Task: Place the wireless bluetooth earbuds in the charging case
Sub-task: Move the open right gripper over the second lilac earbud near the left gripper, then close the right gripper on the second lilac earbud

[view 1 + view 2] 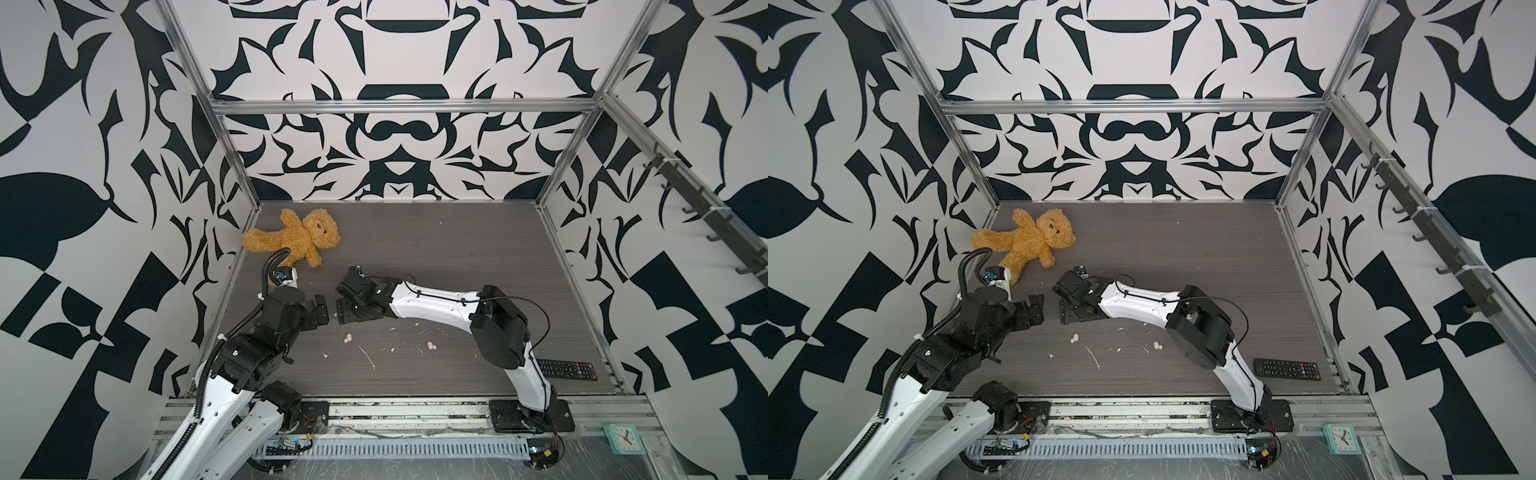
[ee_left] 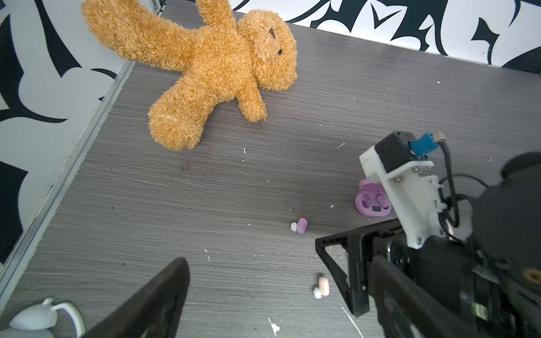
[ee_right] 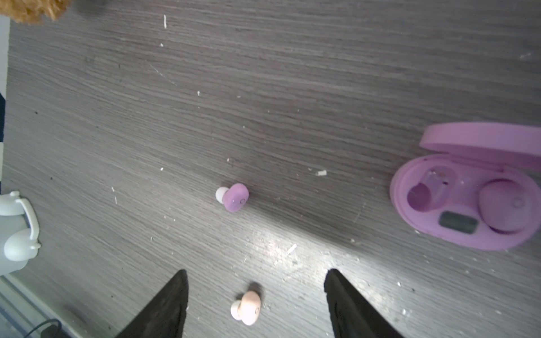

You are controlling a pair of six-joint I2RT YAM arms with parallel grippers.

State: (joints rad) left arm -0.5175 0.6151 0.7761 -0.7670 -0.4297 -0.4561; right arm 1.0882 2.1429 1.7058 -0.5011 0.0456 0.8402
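An open lilac charging case (image 3: 468, 187) stands on the table with one lilac earbud (image 3: 503, 207) in a well; the other well is empty. In both top views my right arm hides the case. A second lilac earbud (image 3: 234, 197) lies loose to its left. A peach earbud (image 3: 247, 307) lies on the table between the spread fingers of my right gripper (image 3: 256, 272), touching neither. From above, that bud (image 1: 348, 338) lies just in front of the right gripper (image 1: 338, 305). Another peach earbud (image 1: 431, 345) lies further right. My left gripper (image 1: 325, 311) is open and empty, facing the right one.
A brown teddy bear (image 1: 297, 239) lies at the back left. A black remote (image 1: 567, 370) lies at the front right. A white rounded object (image 3: 17, 234) stands by the left wall. White scraps (image 1: 368, 357) litter the front of the table.
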